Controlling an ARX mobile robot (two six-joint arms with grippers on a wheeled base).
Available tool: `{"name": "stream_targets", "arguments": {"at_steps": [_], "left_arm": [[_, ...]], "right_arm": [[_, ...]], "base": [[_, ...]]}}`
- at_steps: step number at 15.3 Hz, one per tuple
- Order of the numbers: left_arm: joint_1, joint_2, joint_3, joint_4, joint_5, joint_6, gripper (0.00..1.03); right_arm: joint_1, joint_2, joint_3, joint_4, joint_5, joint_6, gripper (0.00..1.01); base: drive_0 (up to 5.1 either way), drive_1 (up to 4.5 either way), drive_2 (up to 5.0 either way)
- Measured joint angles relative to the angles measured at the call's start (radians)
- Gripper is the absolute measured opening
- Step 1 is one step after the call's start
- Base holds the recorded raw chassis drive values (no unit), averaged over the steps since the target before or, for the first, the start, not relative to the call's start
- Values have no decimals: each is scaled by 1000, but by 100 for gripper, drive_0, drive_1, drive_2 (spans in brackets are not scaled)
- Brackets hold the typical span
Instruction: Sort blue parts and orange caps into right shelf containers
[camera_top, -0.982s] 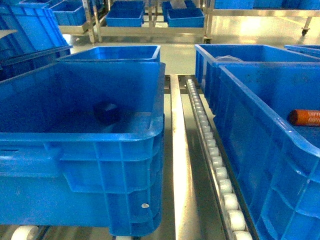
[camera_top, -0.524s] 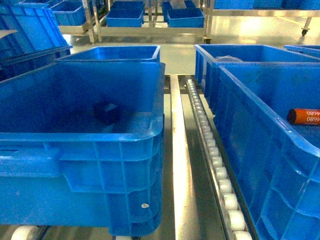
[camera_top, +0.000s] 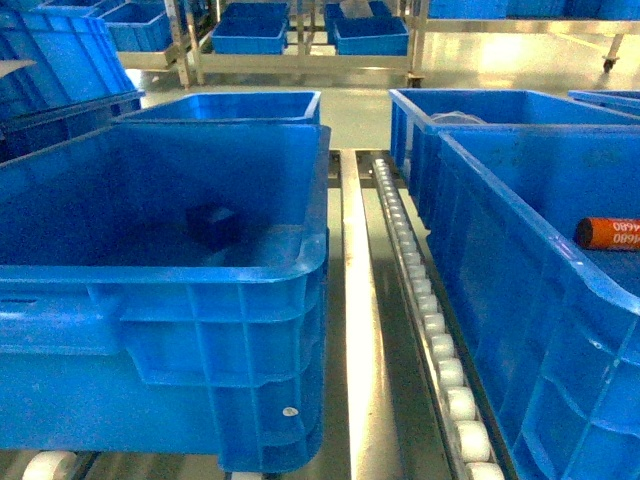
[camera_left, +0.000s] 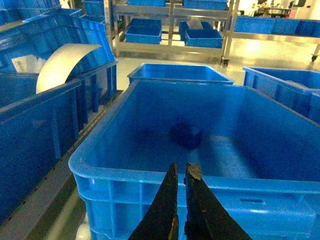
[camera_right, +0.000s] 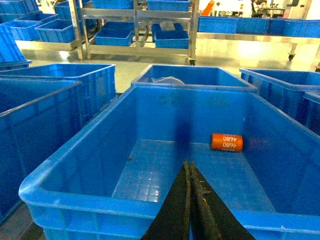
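Black and tapered, your left gripper (camera_left: 181, 172) shows its two fingers almost together, a thin gap between the tips and nothing held; it hangs over the near rim of the left crate (camera_left: 150, 176). Your right gripper (camera_right: 189, 167) has its fingers pressed tip to tip, also empty, above the near rim of the right crate (camera_right: 125, 202).

Both crates are glossy bright blue plastic with thick rolled rims; the left one shows ribbed outer walls, the right one a gridded floor. One blue part (camera_left: 186, 135), a dark navy blocky piece, sits on the left crate's floor toward the far wall, well away from your fingers. One orange cap (camera_right: 226, 141), a short cylinder lying on its side with white digits printed on it, rests on the right crate's floor near the far right corner.

Between the two crates runs a metal rail with a row of white rollers (camera_top: 432, 325). Behind each crate stands another blue bin, and further back metal racks (camera_right: 135, 30) hold more bins on a shiny pale floor
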Motion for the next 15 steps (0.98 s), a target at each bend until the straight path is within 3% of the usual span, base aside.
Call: {"name": "stream_targets", "arguments": {"at_steps": [3, 5, 11, 15], "left_arm": [[0, -183, 0, -174, 0, 0, 2], [0, -234, 0, -224, 0, 0, 2], [0, -324, 0, -315, 0, 0, 2], [0, -344, 0, -336, 0, 0, 2]], "right_arm": [[0, -171, 0, -164, 0, 0, 2], [0, -216, 0, -209, 0, 0, 2], [0, -303, 0, -299, 0, 0, 2], [-1, -397, 0, -446, -2, 1, 2]], "base": [[0, 0, 0], [0, 0, 0], [0, 0, 0], [0, 0, 0]]}}
